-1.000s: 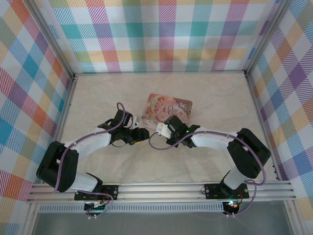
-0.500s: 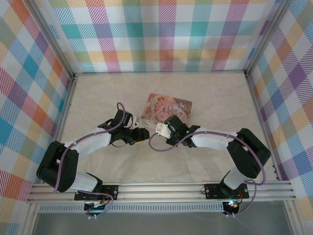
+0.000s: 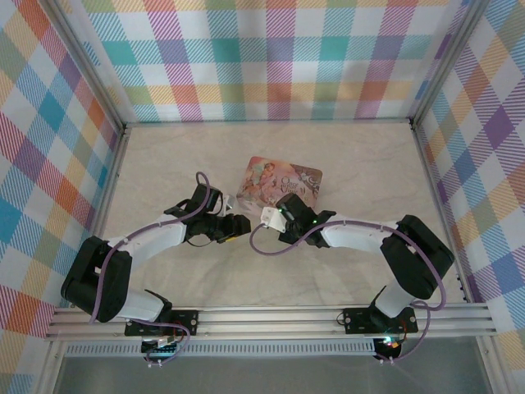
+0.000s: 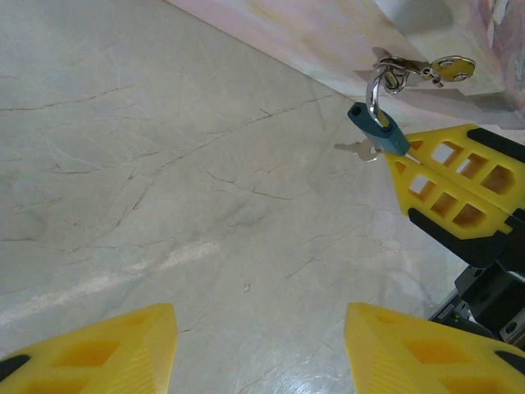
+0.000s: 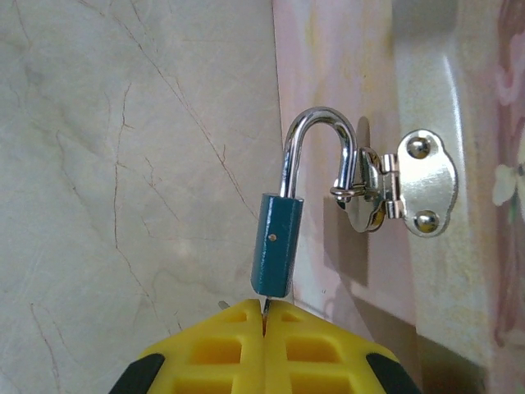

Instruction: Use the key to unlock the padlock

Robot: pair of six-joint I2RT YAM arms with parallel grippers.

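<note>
Our right gripper (image 5: 264, 332) is clamped on the key (image 4: 358, 150), which sits in the bottom of the blue padlock (image 5: 276, 246). The padlock's shackle hangs through the hasp (image 5: 422, 182) by the middle of the near side of the box (image 3: 283, 182). Our left gripper (image 4: 261, 332) hovers nearby over the surface (image 3: 246, 271), fingers apart.

The padlock (image 5: 276, 245) wore a matt teal casing under a mirror-bright metal shackle (image 5: 320, 119); the hasp (image 5: 422, 182) was shiny, riveted metal; the key (image 4: 358, 149) looked plain silvery metal; the box (image 5: 328, 74) carried a smooth, faintly glossy pink print; the right gripper (image 5: 264, 313) and left gripper (image 4: 260, 316) showed matt yellow plastic with black trim; the table (image 4: 164, 164) was smooth, marble-veined, softly sheened.
</note>
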